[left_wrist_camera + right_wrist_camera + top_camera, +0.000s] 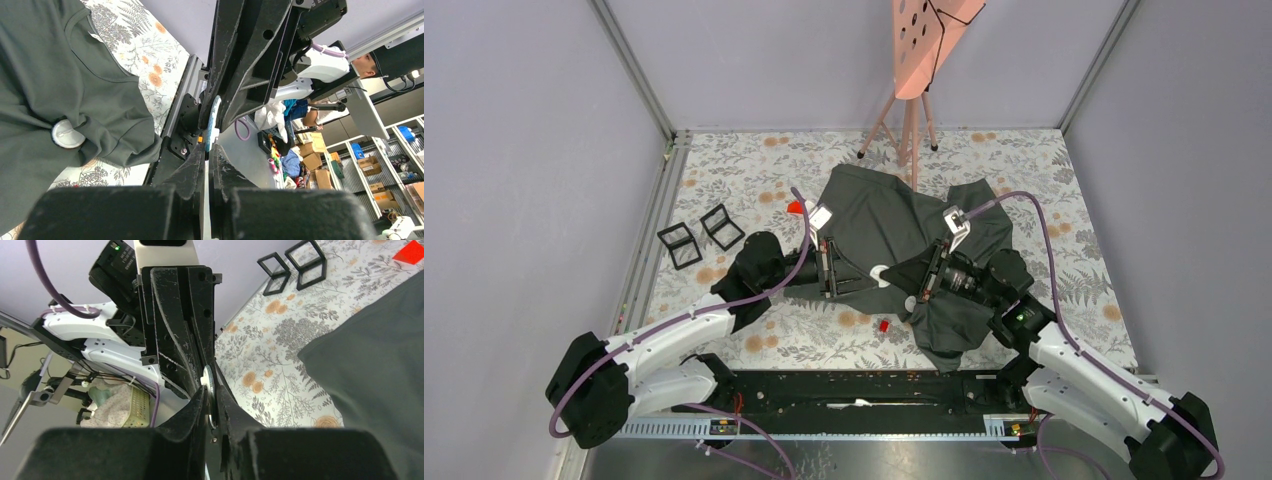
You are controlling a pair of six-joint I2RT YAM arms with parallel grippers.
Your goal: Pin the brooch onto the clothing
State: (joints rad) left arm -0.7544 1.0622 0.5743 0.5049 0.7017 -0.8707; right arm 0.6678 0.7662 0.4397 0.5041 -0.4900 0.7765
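The dark grey T-shirt (894, 225) lies crumpled at mid table; it also shows in the left wrist view (45, 70) and the right wrist view (380, 355). My two grippers meet tip to tip above its front part. My right gripper (210, 390) is shut on the brooch (208, 385), a thin round disc seen edge-on. My left gripper (207, 147) is closed to a thin gap with the brooch's rim (213, 120) at its tips. From above, the left gripper (864, 272) and right gripper (902, 280) flank a white round piece (881, 275). Another white round piece (66, 134) sits in a shirt fold.
Two black square frames (699, 233) lie at the left, also in the right wrist view (292, 265). Small red pieces lie by the shirt's left edge (796, 207) and in front of it (883, 325). A pink stand (914, 110) stands at the back. Cage walls surround the flowered mat.
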